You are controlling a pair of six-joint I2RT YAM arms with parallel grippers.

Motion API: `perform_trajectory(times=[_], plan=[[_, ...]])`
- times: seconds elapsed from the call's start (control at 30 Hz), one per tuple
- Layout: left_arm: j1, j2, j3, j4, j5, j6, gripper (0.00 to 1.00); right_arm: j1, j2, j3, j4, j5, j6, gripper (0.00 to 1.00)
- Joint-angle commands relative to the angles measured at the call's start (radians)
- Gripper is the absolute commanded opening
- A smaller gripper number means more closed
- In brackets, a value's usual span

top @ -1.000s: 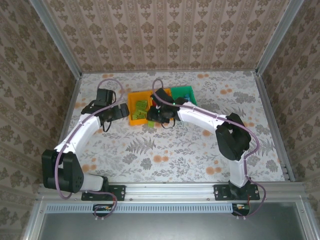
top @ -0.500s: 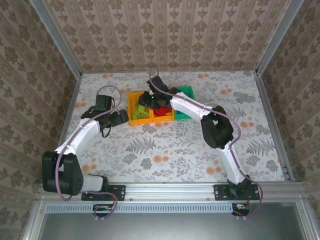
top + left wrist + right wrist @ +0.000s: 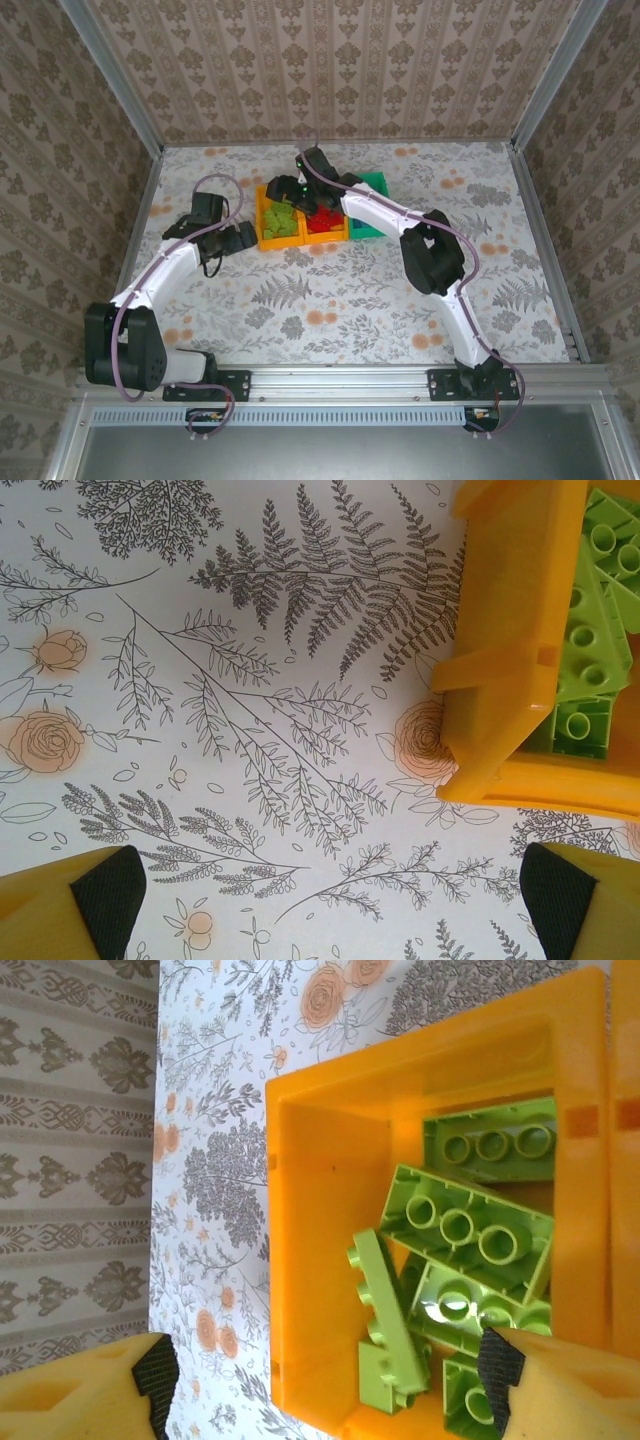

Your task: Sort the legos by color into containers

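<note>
Item: lime drop-off step, right claw [image 3: 328, 1372] open above the orange-yellow bin [image 3: 300, 1210].
Lime legos [image 3: 465, 1225] lie inside; left claw [image 3: 332, 890] gapes empty (over the worktop [image 3: 250, 630], beside that bin). Next, you likely lift clear and seek strays.

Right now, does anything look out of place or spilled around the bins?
Nothing serious. The lime green bricks lie jumbled in the orange bin, with one brick tipped on its side, but those in view are inside its walls.
</note>
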Motion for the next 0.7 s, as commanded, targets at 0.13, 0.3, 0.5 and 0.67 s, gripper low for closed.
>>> perform_trajectory(times=[0.13,0.3,0.5,0.67], plan=[[0.008,-0.063,-0.047,0.043,-0.076,0.025,1.00,0.013,-0.393,-0.376,0.161,0.124,-0.314,0.99],[0.008,-0.103,-0.073,0.103,-0.156,0.078,1.00,-0.002,-0.681,-0.695,0.161,0.454,-0.603,1.00],[0.007,-0.126,-0.092,0.153,-0.211,0.129,1.00,-0.136,-0.982,-1.072,0.272,0.667,-0.731,0.99],[0.006,-0.137,-0.136,0.223,-0.234,0.157,1.00,-0.294,-1.172,-1.345,0.456,0.735,-0.799,1.00]])
